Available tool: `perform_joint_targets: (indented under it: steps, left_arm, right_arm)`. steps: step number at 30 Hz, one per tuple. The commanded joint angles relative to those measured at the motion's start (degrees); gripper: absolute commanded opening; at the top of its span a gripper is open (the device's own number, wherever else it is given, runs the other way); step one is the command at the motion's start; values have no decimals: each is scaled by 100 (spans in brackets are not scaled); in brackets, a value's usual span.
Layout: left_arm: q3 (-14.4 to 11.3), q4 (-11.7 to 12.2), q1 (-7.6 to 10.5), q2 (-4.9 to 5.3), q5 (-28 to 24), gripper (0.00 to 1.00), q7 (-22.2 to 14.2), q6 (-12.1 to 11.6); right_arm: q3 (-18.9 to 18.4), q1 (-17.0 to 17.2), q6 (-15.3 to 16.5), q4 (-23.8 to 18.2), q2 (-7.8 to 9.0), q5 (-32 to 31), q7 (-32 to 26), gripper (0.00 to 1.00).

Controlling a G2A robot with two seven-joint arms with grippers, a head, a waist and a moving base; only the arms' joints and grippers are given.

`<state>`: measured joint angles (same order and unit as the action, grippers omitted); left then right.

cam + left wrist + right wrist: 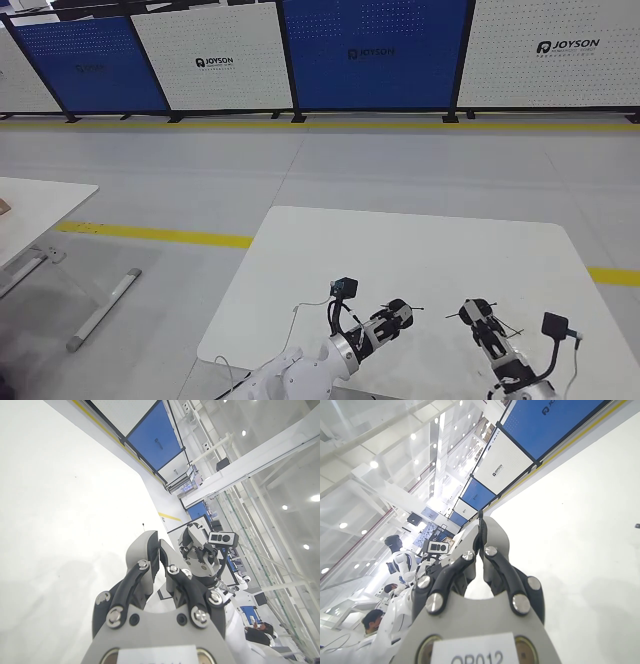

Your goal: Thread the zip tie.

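Both grippers hover well above the near part of the white table (400,250), facing each other a short way apart. My left gripper (398,310) (158,543) is shut on a thin black zip tie (415,308), whose slim end (143,524) pokes out past the fingertips. My right gripper (477,312) (480,525) is shut on a black zip tie strip (480,515) that sticks out between its fingertips; thin black ends (452,316) show on either side of it. The left wrist view shows the right gripper (193,530) just beyond my left fingers.
The table's far edge (410,212) and left edge (235,285) drop to grey floor with a yellow line (150,235). A second white table (40,200) stands at the far left. Blue and white partition panels (370,50) line the back. A small dark speck (637,525) lies on the table.
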<state>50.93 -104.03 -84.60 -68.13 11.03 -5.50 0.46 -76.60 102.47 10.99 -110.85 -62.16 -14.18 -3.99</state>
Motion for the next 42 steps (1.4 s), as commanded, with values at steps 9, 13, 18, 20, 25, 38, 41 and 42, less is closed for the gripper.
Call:
perform_joint_targets:
  steps: [9,13,18,20,25,38,41,42]
  left_arm:
    - [0,0,0,0,0,0,0,0]
    - [0,0,0,0,0,0,0,0]
    - [0,0,0,0,0,0,0,0]
    - [0,0,0,0,0,0,0,0]
    - [0,0,0,0,0,0,0,0]
    - [0,0,0,0,0,0,0,0]
    - [0,0,0,0,0,0,0,0]
    - [0,0,0,0,0,0,0,0]
  right_arm:
    - [522,-263,-517,83,-112,-639,446,0]
    - [522,-263,-517,83,-112,-639,446,0]
    - [525,-264,-514,90,-113,-637,435,0]
    - [509,-283,-477,150,-117,-586,347,0]
    - [286,-248,20,275,-97,-429,133,0]
    - [139,-156,849,442,-70,-712,19,0]
    - [139,-156,849,442,-70,-712,19,0]
    - [139,-156,849,442,-70,-712,19,0]
